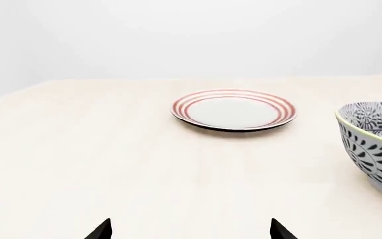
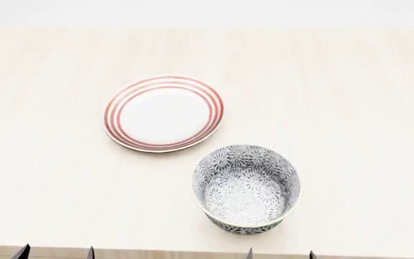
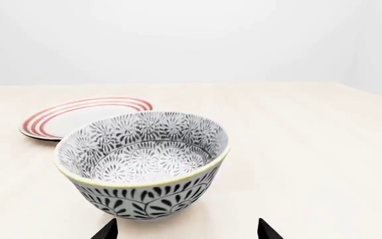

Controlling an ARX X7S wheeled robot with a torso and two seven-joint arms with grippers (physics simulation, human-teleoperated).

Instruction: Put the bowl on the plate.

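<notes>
Head view shows both my tools parked at the bench's (image 2: 351, 108) near edge, jaws spread, holding nothing: left tool (image 2: 56, 252), right tool (image 2: 280, 253). Just beyond the right one stands the floral bowl (image 2: 247, 186), upright; farther left lies the red-ringed plate (image 2: 164, 112), near but apart. I judge a shallow rim pinch could tip the bowl.

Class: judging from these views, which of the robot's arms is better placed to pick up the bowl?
Probably the right. Its open pincer sits directly before the bowl; from the left pincer the bowl lies off to one side.
</notes>
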